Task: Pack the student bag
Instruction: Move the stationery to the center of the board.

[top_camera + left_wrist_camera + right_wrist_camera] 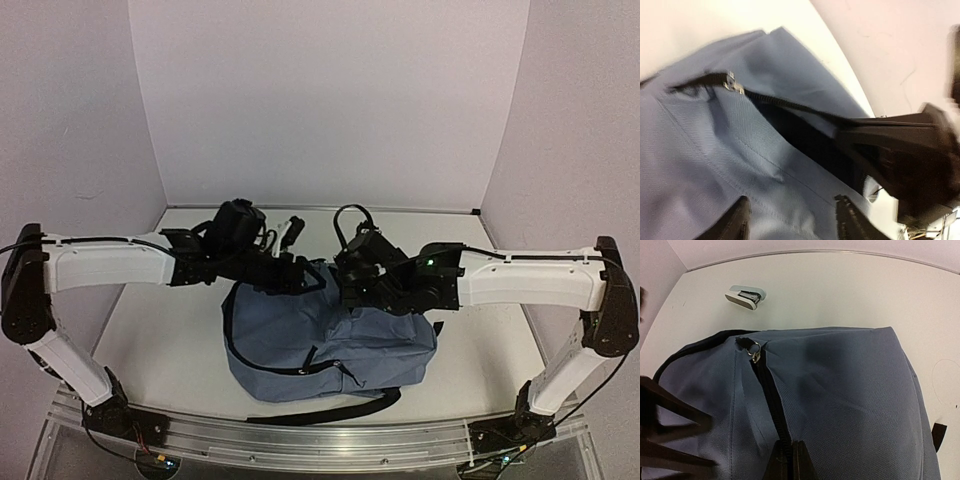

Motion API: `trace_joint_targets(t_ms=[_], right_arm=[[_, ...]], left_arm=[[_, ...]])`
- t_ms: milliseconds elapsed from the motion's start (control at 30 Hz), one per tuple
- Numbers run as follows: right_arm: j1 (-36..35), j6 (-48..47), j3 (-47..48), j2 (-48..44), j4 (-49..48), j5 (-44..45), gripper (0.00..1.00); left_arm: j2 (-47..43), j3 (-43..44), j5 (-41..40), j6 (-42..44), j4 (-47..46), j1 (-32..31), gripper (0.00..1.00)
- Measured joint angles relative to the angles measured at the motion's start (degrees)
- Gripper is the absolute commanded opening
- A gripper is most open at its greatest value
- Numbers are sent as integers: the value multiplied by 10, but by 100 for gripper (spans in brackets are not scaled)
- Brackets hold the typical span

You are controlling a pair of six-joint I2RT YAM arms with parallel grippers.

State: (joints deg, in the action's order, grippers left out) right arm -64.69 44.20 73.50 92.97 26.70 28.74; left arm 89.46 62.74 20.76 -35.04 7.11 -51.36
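Foreground: student bag [330,345] lies flat on the table [170,340] at 6 o'clock of the tabletop, just ahead of the arm bases. A black strap trails along its near edge. Both arms reach in over its far rim.

Right gripper [788,457], in from 3 o'clock: fingers pressed together right on the zipper line. Whether they nip cloth or tape there, cannot tell; the tips sit at the very edge of the wrist view. Zipper pull [754,352] sits at the far end of the track, about 11 o'clock from those fingers.

Left gripper [792,215], in from 9 o'clock: fingers spread over blue fabric, holding nothing. Just beyond it a dark slit runs along the zipper with lining showing. Mouth looks part open, to my eye.

Farther out, toward 12 o'clock: small white stapler [745,296] on bare table, apart from the bag.

Reading: step in hand is getting the mouth open and held. Next move calls for the left gripper either to take the lip opposite the right one and pull it wide, or to go for the stapler while the right lifts the slit. Soft fabric will likely sag shut if released.
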Motion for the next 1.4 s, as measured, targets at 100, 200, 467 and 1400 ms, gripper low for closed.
trace_joint_targets(t_ms=[100, 200, 467, 1400], right_arm=[[0, 13, -4, 0, -1, 0, 0], [0, 20, -4, -4, -1, 0, 0], [0, 26, 4, -16, 12, 0, 0], [0, 35, 99, 47, 81, 4, 0]], left_arm=[[-43, 28, -2, 43, 53, 43, 70], [-51, 65, -12, 70, 84, 113, 75], [115, 175, -31, 93, 110, 243, 85], [508, 517, -39, -26, 183, 300, 87]])
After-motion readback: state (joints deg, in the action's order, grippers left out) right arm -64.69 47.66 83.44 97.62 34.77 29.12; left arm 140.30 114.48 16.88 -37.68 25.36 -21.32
